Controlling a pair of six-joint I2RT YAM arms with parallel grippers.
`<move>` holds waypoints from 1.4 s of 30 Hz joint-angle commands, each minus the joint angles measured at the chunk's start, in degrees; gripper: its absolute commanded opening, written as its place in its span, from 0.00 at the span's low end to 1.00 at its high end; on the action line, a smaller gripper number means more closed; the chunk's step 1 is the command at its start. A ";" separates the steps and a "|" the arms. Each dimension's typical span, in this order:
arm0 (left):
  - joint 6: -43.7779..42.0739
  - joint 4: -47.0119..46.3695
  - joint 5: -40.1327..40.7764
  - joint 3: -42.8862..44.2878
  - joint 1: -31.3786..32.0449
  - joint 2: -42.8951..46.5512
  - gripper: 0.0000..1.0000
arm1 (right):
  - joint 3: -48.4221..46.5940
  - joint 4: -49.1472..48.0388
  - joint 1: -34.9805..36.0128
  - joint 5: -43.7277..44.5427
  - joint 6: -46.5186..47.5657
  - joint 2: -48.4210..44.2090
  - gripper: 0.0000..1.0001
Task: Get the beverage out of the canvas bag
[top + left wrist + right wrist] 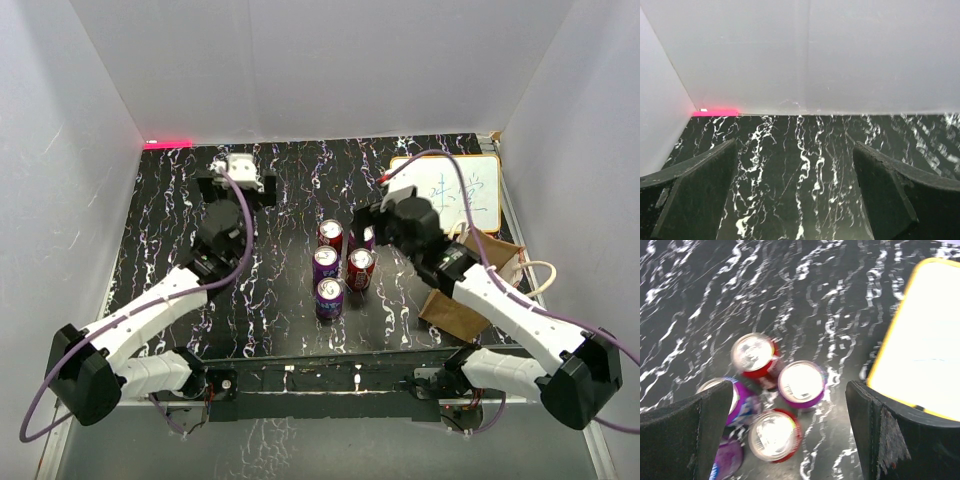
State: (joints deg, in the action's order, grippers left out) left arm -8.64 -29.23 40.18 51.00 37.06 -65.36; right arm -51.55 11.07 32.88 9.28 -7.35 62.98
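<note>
Several beverage cans stand upright in a tight cluster mid-table: a red can (330, 236), a purple can (325, 264), another red can (360, 268), and a purple one (329, 297) in front. The right wrist view looks down on their silver tops, including a red can (754, 356) and a purple can (801, 384). My right gripper (368, 224) (790, 388) hovers open above the cluster's right side, holding nothing. The tan canvas bag (452, 312) with its cream handle (543, 272) sits right of the cans, partly under my right arm. My left gripper (238, 180) (795, 146) is open at the back left.
A white board (450, 190) (927, 345) with a yellow rim and writing lies at the back right, beside the bag. White walls enclose the black marbled table (160, 240) on three sides. A red strip (168, 143) (717, 112) glows at the back left corner.
</note>
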 commanded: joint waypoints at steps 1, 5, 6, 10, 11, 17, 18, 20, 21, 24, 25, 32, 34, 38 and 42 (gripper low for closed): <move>14.87 14.32 -6.51 9.10 -4.43 -0.98 0.97 | -8.11 -2.34 -11.42 -11.07 1.51 -1.58 0.99; 21.03 23.15 -15.67 14.19 -11.40 -0.58 0.97 | -14.68 1.60 -26.44 -19.58 0.43 -4.21 0.98; 21.90 25.16 -16.53 15.70 -13.11 -0.03 0.97 | -16.55 3.18 -28.47 -20.28 0.41 -4.87 0.98; 18.47 31.93 -18.13 23.59 -15.22 2.86 0.97 | -24.18 9.71 -29.49 -17.75 -0.40 -8.36 0.98; 16.86 33.03 -18.86 25.57 -15.33 3.85 0.97 | -26.14 11.28 -29.52 -17.24 -0.93 -8.92 0.98; 12.49 39.86 -20.29 34.11 -15.35 9.70 0.97 | -35.50 18.75 -29.18 -11.01 -1.19 -14.44 0.99; 12.15 40.96 -19.81 34.79 -15.35 10.75 0.97 | -36.48 19.38 -28.84 -9.88 -0.63 -15.31 0.99; 11.43 41.97 -18.78 35.19 -15.33 12.50 0.97 | -37.83 20.31 -28.07 -7.86 -0.23 -16.49 0.99; 11.17 42.12 -18.47 35.21 -15.33 13.24 0.97 | -38.13 20.59 -27.80 -7.16 -0.13 -16.95 0.99; 11.04 42.30 -18.35 35.68 -15.34 14.76 0.97 | -38.43 21.09 -27.57 -5.67 -0.85 -17.56 0.99; 11.22 42.37 -18.35 36.00 -15.33 15.00 0.97 | -38.56 21.22 -27.54 -5.05 -1.31 -17.50 0.98; 11.61 43.45 -17.74 37.07 -15.37 14.06 0.97 | -43.28 24.78 -27.53 -1.66 -3.63 -13.66 0.99; 11.86 43.05 -17.51 36.58 -15.35 13.96 0.97 | -44.13 25.12 -27.53 -1.28 -3.54 -13.33 0.99; 12.16 42.59 -17.90 35.87 -15.31 13.19 0.97 | -44.69 25.18 -27.52 -0.80 -2.41 -13.68 0.99; 12.84 41.41 -18.03 34.69 -15.34 13.06 0.97 | -44.25 25.57 -26.65 -2.14 -1.45 -13.51 0.98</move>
State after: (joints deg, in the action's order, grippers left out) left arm 3.68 13.85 21.96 86.28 21.85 -52.88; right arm -93.34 37.69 5.52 7.22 -9.91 49.98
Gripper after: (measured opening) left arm 0.970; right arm 0.987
